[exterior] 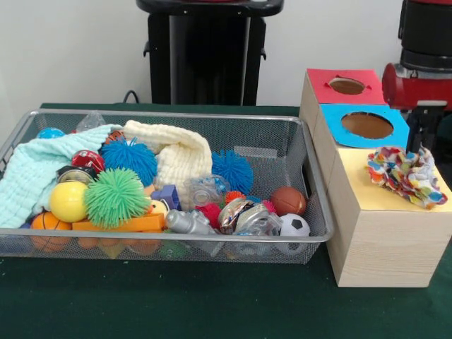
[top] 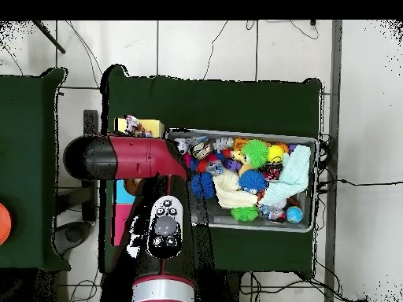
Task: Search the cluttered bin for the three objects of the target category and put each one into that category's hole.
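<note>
My red-and-black arm [exterior: 417, 85] hangs over the pale wooden sorting box [exterior: 381, 240] at the green bench's [exterior: 176, 304] edge — whether my jaws are apart or together, I cannot tell. A multicoloured ruffled cloth [exterior: 404, 175] lies on the box's yellow end, covering whatever hole is there; the red hole [exterior: 347, 85] and blue hole [exterior: 366, 125] stay uncovered. The silver wire-mesh bin [exterior: 282, 152] beside it is heaped with spiky balls, sports balls and cloths. The risk, I judge — the ruffled cloth catching on the yellow hole's rim instead of dropping in.
</note>
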Tool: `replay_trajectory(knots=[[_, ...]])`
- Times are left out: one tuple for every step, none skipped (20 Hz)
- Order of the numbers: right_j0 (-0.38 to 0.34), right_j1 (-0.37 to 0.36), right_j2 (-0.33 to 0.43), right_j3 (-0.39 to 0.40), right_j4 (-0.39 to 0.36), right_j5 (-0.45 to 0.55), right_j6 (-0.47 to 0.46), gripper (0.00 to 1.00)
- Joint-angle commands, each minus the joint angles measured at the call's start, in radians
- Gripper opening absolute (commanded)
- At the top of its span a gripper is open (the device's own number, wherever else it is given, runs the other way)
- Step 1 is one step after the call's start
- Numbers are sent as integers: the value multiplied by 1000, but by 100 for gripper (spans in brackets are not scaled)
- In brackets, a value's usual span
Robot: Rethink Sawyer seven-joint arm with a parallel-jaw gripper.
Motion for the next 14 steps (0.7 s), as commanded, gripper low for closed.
replay_trajectory(knots=[[4, 149, -11, -100, -12, -33, 187, 0], [0, 176, -8, -112, -16, -32, 176, 0], [-7, 196, -1, -115, -16, -54, 169, 0], [-10, 209, 4, -113, -17, -89, 168, 0], [-15, 217, 11, -105, -12, -114, 174, 0], [-16, 221, 14, -100, -11, -132, 178, 0], [-17, 225, 15, -98, -10, -140, 179, 0], [-18, 228, 17, -97, -9, -147, 180, 0], [-23, 232, 23, -92, -6, -161, 178, 0], [-24, 238, 23, -87, -8, -182, 183, 0], [-24, 243, 24, -83, -9, -202, 187, 0], [-26, 245, 25, -74, -7, -212, 194, 0], [-26, 244, 25, -66, -9, -222, 197, 0], [-29, 242, 28, -56, -6, -223, 200, 0]])
